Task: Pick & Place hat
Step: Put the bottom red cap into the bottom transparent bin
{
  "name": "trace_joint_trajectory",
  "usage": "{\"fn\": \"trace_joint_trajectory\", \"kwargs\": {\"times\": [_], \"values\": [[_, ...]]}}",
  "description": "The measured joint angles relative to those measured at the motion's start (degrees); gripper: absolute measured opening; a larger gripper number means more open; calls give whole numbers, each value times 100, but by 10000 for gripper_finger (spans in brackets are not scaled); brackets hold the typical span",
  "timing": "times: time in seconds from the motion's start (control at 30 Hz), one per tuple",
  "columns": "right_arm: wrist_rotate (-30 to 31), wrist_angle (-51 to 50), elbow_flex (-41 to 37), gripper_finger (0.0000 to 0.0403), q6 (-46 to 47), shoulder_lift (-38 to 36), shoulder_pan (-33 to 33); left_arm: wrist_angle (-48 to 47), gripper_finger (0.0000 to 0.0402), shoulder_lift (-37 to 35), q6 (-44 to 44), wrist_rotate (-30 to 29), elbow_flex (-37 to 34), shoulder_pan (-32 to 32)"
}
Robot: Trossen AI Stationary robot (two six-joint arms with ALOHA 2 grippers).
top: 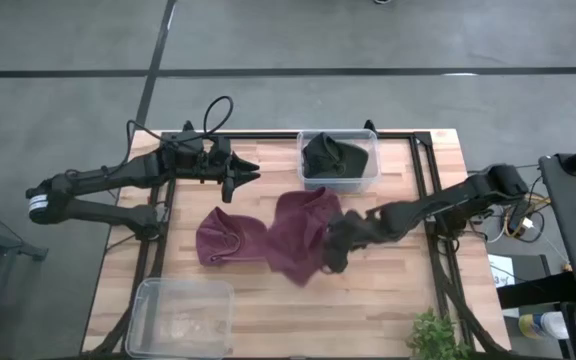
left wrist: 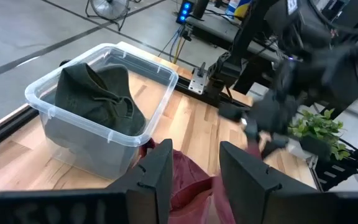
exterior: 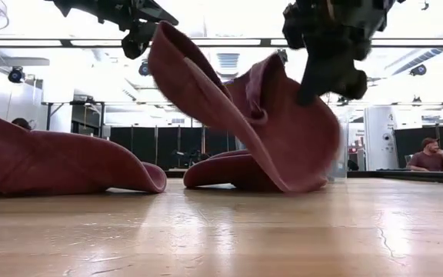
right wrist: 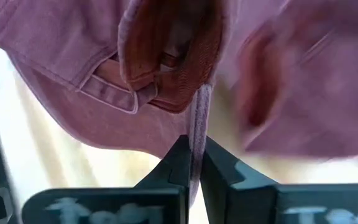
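Note:
Two maroon hats are on the wooden table. One maroon hat [top: 223,238] [exterior: 52,161] lies flat on the left. The other maroon hat [top: 303,230] [exterior: 268,131] [right wrist: 166,56] lies at the table's middle, and a third is held raised in front of it. My right gripper [top: 330,250] [exterior: 321,73] [right wrist: 193,165] is shut on this hat, at its right side. My left gripper [top: 251,172] [left wrist: 194,162] is open and hovers near the far edge, left of a clear bin [top: 368,150] [left wrist: 135,134] that holds a dark green hat [top: 330,158] [left wrist: 98,93]. My right gripper pinches a thin cloth edge of the raised maroon hat [right wrist: 197,121] between its two fingers, coming from the table's right side and slanting down. The hat is tilted up, and its lower part [exterior: 229,173] hangs just clear of the table.
An empty clear bin [top: 180,318] sits at the near left corner. A small green plant [top: 436,335] stands at the near right edge. Black frame rails [top: 423,190] run along the table's sides. A person [exterior: 429,154] sits in the room beyond the table.

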Motion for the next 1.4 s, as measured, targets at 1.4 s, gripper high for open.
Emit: {"fn": "trace_joint_trajectory", "kwargs": {"times": [1.4], "values": [[3480,3294,1,13,-4616,-1827,-1194,2132,124,70,1684,-144,-561,-174]]}}
